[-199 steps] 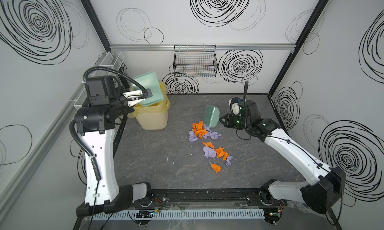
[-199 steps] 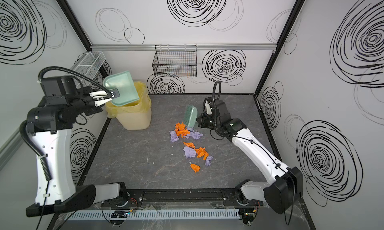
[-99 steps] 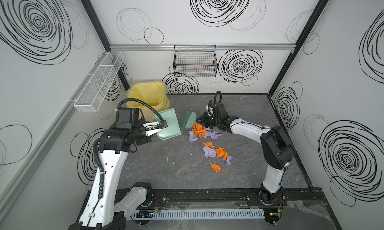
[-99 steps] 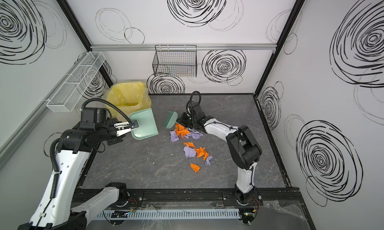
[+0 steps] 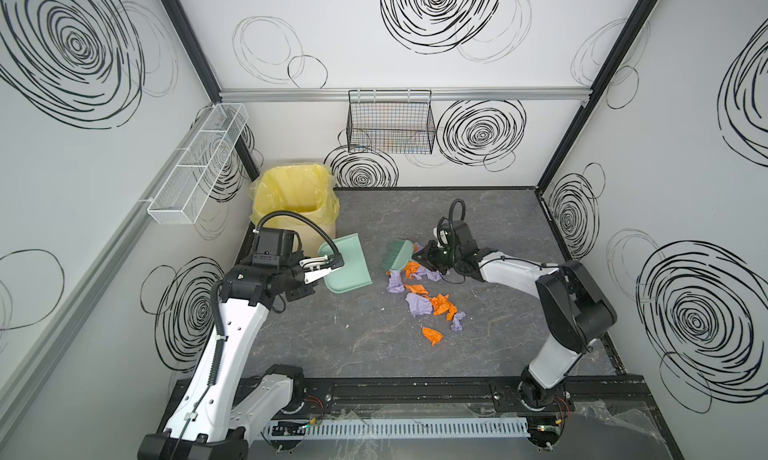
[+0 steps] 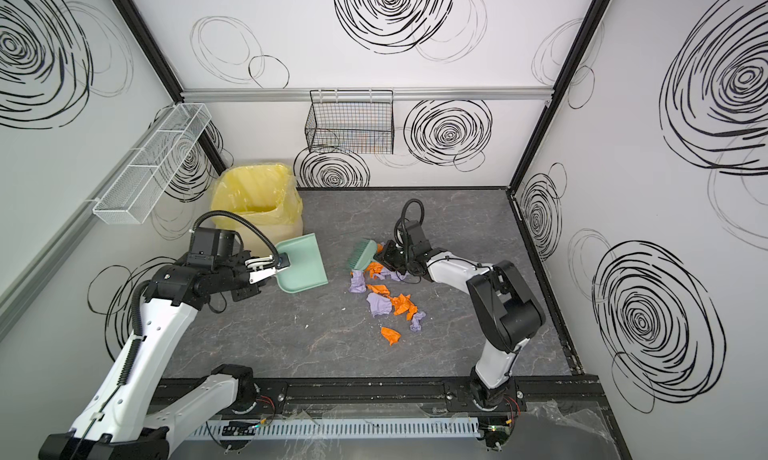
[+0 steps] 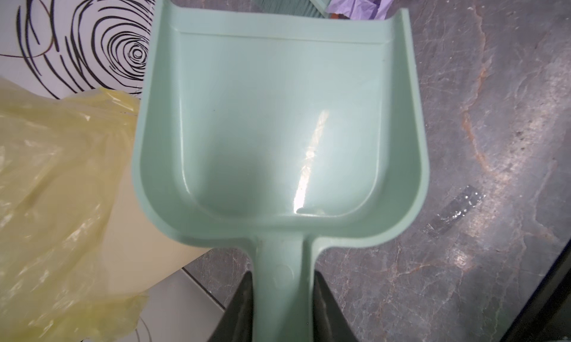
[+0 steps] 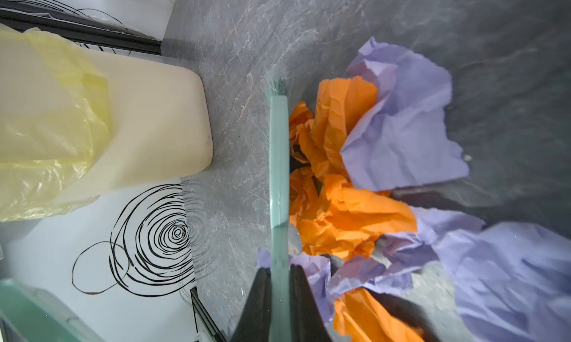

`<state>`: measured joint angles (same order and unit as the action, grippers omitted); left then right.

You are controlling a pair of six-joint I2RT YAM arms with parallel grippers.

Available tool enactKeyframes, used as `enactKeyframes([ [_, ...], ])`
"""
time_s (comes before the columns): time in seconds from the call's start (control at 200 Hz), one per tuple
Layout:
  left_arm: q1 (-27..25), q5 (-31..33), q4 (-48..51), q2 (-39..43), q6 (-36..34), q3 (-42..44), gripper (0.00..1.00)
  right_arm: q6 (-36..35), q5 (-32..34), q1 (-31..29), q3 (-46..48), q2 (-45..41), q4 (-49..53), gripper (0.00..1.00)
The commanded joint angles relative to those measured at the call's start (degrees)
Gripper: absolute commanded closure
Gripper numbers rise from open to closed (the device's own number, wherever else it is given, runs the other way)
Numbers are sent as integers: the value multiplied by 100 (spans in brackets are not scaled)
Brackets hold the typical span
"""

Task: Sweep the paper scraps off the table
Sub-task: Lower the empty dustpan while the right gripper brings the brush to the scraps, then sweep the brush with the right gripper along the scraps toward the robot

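Orange and lavender paper scraps (image 5: 419,295) (image 6: 390,302) lie in a loose trail on the dark grey table (image 5: 353,345) (image 6: 291,345). My left gripper (image 5: 328,266) (image 6: 268,270) (image 7: 282,275) is shut on the handle of the mint-green dustpan (image 5: 349,266) (image 6: 301,266) (image 7: 278,124), held low just left of the pile, mouth toward it; the pan is empty. My right gripper (image 5: 419,256) (image 6: 384,256) (image 8: 279,269) is shut on the green brush (image 5: 397,254) (image 6: 362,255) (image 8: 279,170) at the pile's far end. The scraps (image 8: 355,170) crowd one side of the brush.
A cream bin lined with a yellow bag (image 5: 295,204) (image 6: 255,200) (image 7: 61,170) (image 8: 92,124) stands in the far left corner, just behind the dustpan. A black wire basket (image 5: 390,121) and a white mesh shelf (image 5: 199,162) hang on the walls.
The left arm came down from over the bin and brought the dustpan low beside the pile. The right arm carried the brush left to the pile's far end.
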<state>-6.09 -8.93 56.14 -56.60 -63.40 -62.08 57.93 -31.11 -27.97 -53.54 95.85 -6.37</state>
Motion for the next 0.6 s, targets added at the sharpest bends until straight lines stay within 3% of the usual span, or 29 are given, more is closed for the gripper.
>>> enactKeyframes([
  [0.0, -247, 20, -396, -17, 290, 209, 100, -267, 215, 66, 458, -623, 359, 100],
  [0.26, -837, 245, -681, -145, 664, 525, 100, -461, 362, 146, 1377, -2136, 998, 100],
  [0.595, -1196, 368, -859, -191, 894, 814, 100, -656, 1105, 328, 922, -4023, 1975, 100],
])
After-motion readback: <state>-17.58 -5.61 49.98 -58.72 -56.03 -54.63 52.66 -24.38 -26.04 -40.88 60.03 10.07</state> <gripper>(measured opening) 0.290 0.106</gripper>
